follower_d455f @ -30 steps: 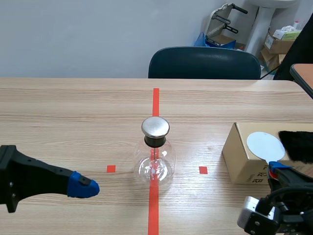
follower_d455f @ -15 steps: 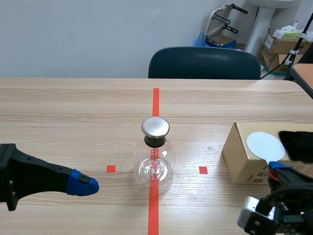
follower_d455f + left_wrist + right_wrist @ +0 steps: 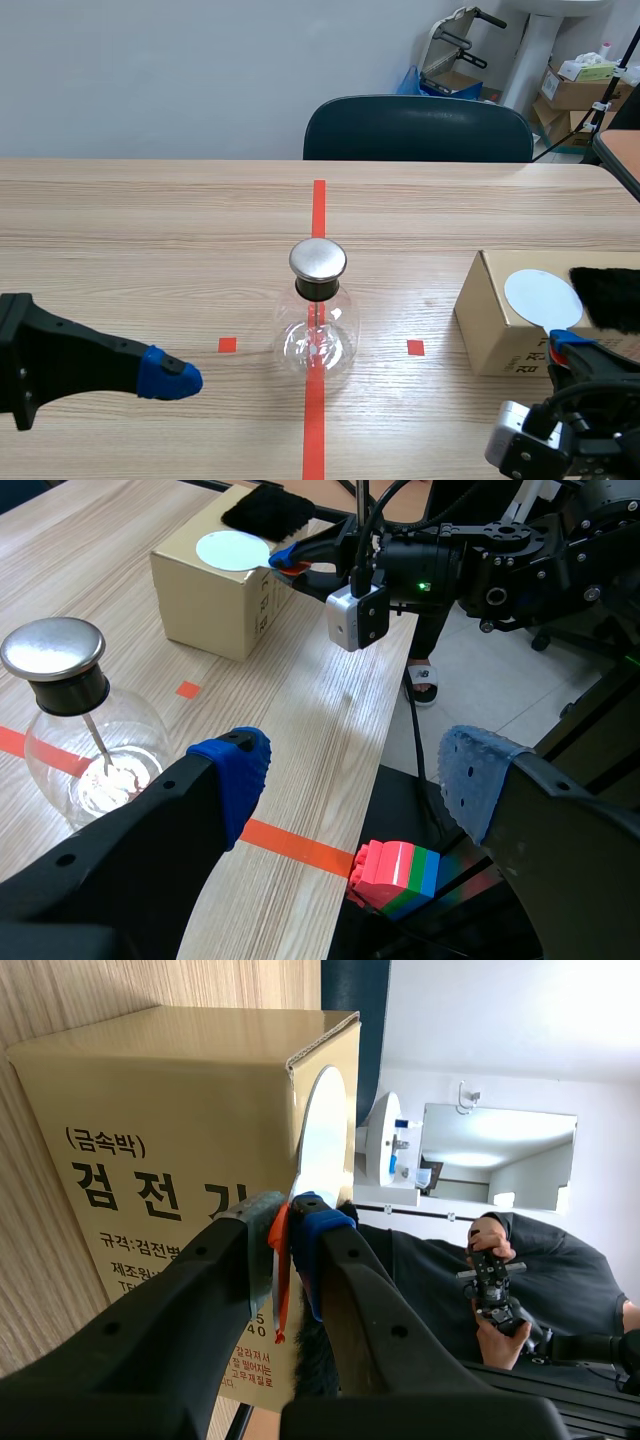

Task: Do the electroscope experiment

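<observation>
The electroscope [image 3: 318, 320], a clear glass flask with a metal cap and a rod inside, stands on the red tape line mid-table; it also shows beside my left gripper's finger [image 3: 80, 730]. A white disc [image 3: 541, 296] with an orange handle [image 3: 280, 1260] lies on top of a cardboard box [image 3: 495, 325] at the right. My right gripper [image 3: 290, 1215] is shut on that handle at the box's near edge [image 3: 562, 345]. A black fur cloth [image 3: 607, 297] lies on the box beside the disc. My left gripper [image 3: 355, 780] hovers open and holds nothing, left of the flask [image 3: 165, 375].
A dark blue chair [image 3: 418, 130] stands behind the table's far edge. A small coloured brick block [image 3: 393, 875] lies on a dark surface past the table's near edge. A person's hands [image 3: 495, 1280] hold a controller in the background beyond the box.
My left gripper has not moved. The right gripper, disc, box and flask have not moved.
</observation>
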